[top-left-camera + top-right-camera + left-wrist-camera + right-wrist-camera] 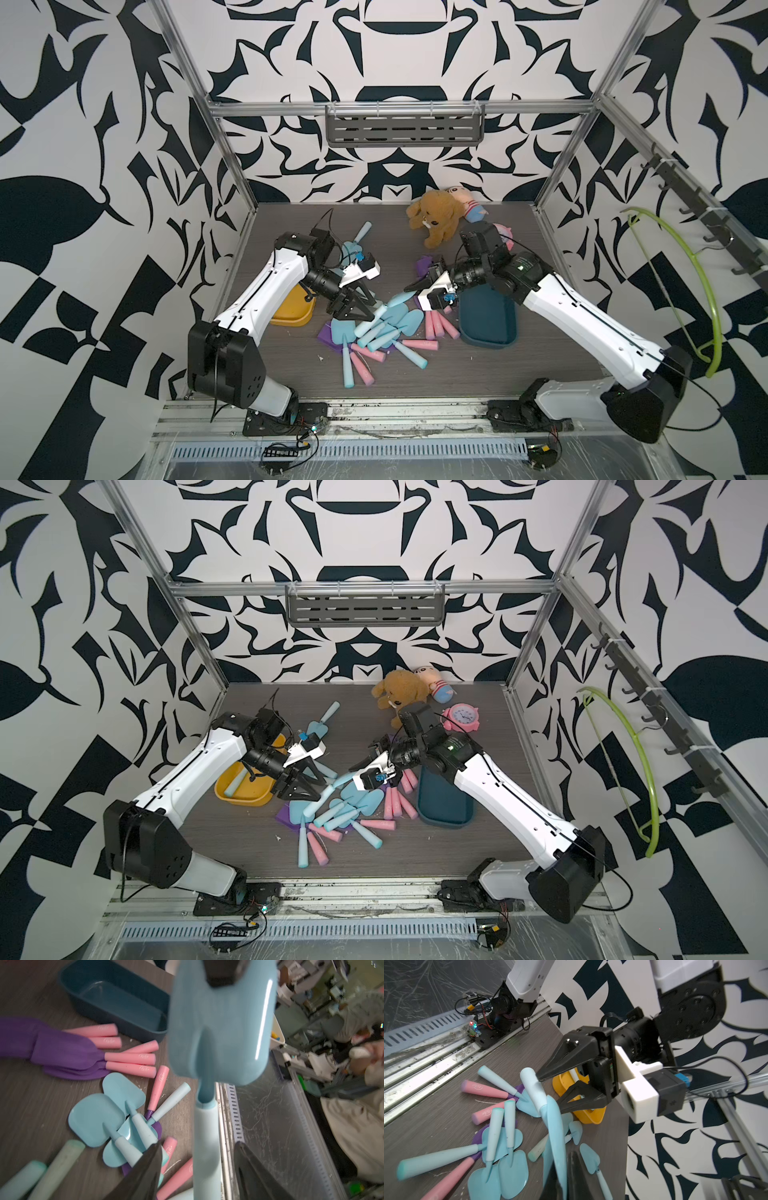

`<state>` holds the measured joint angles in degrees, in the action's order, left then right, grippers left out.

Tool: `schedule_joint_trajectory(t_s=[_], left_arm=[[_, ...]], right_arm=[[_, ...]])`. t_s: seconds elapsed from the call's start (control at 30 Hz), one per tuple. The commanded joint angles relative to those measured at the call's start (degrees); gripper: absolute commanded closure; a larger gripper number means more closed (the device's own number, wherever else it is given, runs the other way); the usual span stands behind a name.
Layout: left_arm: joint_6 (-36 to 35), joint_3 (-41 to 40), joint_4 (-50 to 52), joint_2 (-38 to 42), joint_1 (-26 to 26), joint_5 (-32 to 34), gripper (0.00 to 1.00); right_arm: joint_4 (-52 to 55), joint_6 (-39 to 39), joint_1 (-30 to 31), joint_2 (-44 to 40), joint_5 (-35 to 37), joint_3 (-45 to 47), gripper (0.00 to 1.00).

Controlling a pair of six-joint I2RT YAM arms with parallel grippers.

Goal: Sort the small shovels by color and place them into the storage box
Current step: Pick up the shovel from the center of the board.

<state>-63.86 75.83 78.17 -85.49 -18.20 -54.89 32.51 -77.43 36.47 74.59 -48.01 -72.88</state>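
Pinching a blue shovel (220, 1032) blade-first, right jaws hide its tip — left jaws gape around the handle.

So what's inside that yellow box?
One pale blue shovel lies in the yellow box; only its handle shows. The left arm covers much of the box, so more could be hidden there.

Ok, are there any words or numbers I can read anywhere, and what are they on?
Nothing here can be read for sure.
White curly logo on the pink handles: too blurred to read.
Numbers on the face of the pink clock: too small to read.
Marks on the dark green label on the right arm: too small to read.
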Motion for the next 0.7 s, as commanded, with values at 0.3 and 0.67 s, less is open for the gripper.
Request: schedule_joint_trajectory(t_s=[0.3, 0.67], left_arm=[[9.98, -0.25, -9.09, 4.81, 3.96, 11.14, 0.26], [14.90, -1.75, -17.55, 1.86, -3.38, 29.85, 0.28]], right_arm=[[0.22, 45.58, -0.70, 7.29, 12.30, -2.74, 1.00], [5.38, 84.37, -1.92, 21.00, 12.65, -12.31, 1.00]])
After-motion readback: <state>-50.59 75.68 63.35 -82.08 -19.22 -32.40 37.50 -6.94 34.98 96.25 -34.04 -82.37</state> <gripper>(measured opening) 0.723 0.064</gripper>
